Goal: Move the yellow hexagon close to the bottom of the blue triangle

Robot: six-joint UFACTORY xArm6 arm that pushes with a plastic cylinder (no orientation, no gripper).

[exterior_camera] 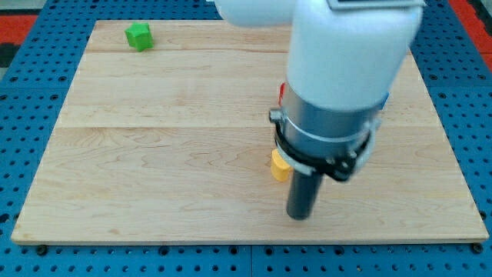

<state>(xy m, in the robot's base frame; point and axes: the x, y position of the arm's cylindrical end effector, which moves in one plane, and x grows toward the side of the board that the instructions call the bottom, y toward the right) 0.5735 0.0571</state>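
Observation:
A yellow block [278, 165], probably the hexagon, shows only as a small piece at the left edge of my arm, right of the board's middle. My tip [300, 216] is on the board just below and right of it, close to it. The blue triangle is not visible; the arm hides the area behind it. A sliver of a red block [280, 91] peeks out at the arm's left edge, above the yellow block.
A green block [139, 36] sits near the board's top left corner. The wooden board [154, 154] lies on a blue pegboard surface. The large white and grey arm body [338, 69] covers the board's upper right part.

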